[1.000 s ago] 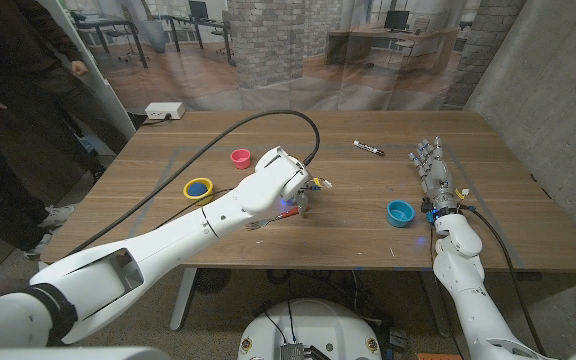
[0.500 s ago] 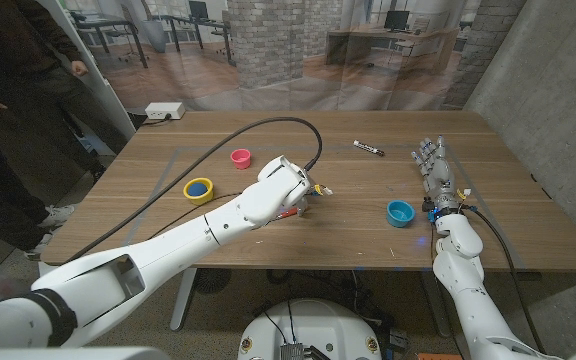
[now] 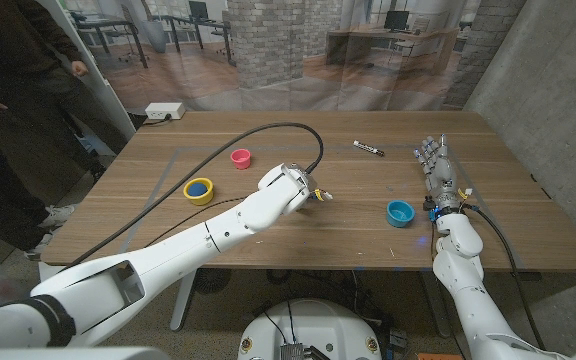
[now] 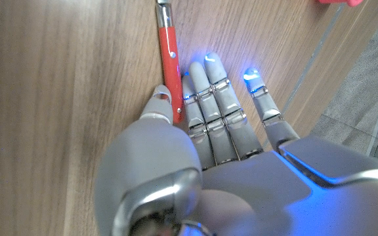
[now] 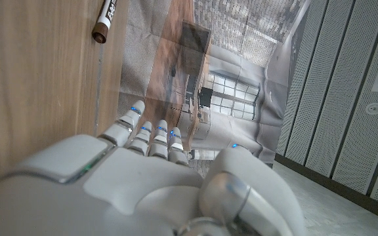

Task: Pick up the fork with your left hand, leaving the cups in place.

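The fork's red handle (image 4: 169,52) lies on the wooden table (image 3: 488,230), running in between the thumb and the straight fingers (image 4: 209,98) of my left hand (image 4: 222,131). Both touch its sides, and no closed grip shows. Seen from the head, my left hand (image 3: 293,185) is down on the table's middle and covers the fork. A yellow cup (image 3: 198,188) and a pink cup (image 3: 240,157) stand to its left, a blue cup (image 3: 400,212) to its right. My right hand (image 3: 438,170) stands at the right with fingers stretched out, holding nothing.
A black marker (image 3: 369,148) lies at the back right, also seen past my right hand (image 5: 149,170) as the marker (image 5: 105,19). A black cable (image 3: 268,125) loops across the table. A white box (image 3: 165,111) sits at the far left corner. A person (image 3: 8,90) stands left.
My left hand has slid a little to the right and toward me. The red fork handle that showed at its near side is now covered. The right hand has not moved.
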`<action>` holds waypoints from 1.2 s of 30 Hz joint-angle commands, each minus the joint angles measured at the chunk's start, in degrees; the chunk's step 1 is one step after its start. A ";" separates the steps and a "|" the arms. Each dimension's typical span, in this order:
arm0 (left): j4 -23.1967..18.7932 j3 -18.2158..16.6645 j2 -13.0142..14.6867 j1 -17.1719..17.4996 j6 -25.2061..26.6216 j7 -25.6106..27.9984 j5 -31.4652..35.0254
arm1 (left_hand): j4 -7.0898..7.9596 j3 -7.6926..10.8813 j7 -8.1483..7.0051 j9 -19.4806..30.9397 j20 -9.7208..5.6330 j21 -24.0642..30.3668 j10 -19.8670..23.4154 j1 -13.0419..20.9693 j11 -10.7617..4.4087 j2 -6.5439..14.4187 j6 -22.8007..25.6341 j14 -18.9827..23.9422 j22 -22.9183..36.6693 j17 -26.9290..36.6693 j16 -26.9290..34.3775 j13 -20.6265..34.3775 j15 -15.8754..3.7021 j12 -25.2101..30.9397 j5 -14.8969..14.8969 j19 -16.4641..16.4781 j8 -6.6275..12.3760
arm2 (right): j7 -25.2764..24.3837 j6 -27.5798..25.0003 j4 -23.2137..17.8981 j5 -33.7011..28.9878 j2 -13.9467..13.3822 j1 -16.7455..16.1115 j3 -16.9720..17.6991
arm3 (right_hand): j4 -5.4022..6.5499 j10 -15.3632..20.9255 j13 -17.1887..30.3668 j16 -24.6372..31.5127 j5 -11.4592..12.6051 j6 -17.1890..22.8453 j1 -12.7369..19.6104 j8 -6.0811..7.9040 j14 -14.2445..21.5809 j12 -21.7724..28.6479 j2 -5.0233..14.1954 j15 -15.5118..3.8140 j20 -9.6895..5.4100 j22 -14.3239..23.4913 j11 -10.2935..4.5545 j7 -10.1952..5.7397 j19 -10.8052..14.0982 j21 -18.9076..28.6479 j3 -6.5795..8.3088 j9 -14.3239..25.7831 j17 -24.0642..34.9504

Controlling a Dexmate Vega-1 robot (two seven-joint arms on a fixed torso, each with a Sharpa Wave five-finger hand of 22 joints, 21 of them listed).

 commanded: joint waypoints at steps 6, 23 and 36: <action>2.33 -0.37 1.97 2.16 0.17 10.96 -0.13 | -0.37 5.26 -1.91 0.47 -2.63 4.17 6.91 11.13 -4.42 0.58 7.17 6.53 0.56 2.51 3.68 1.81 -5.56 1.52 1.12 4.26 2.90 | -4.25 3.05 0.59 -1.73 -0.93 0.03 -0.97 | -0.19 0.91 0.22 0.24 0.62 0.67 0.48 0.21 0.86 0.38 -0.29 -0.15 -0.09 0.17 -0.10 0.04 0.46 0.40 -0.24 0.14 0.13; 1.16 -3.10 3.50 2.64 -2.42 15.48 -8.12 | 0.47 5.82 -0.52 1.48 -5.07 7.26 9.35 14.18 -2.89 0.03 7.60 8.27 0.97 6.16 6.17 3.61 -5.83 2.12 0.23 6.27 3.54 | -6.73 3.44 1.29 -2.77 -2.04 0.59 -2.39 | -0.24 1.06 0.22 0.21 0.74 0.97 0.58 0.16 1.26 0.28 -0.23 0.12 -0.39 0.16 -0.07 -0.05 0.54 0.35 -0.25 0.13 0.14; -0.42 -4.25 3.03 1.94 -2.05 13.65 -11.26 | 0.92 6.01 -0.49 2.44 -5.46 8.13 9.37 14.43 -2.85 -0.03 7.39 8.19 1.05 7.38 6.27 4.78 -5.72 2.10 0.17 5.37 4.09 | -7.17 3.48 2.03 -2.92 -2.67 1.14 -3.02 | -0.26 0.96 0.22 0.07 0.83 0.88 0.65 -0.01 1.25 0.13 -0.18 0.15 -0.58 0.15 -0.22 -0.08 0.25 0.18 -0.26 0.13 0.15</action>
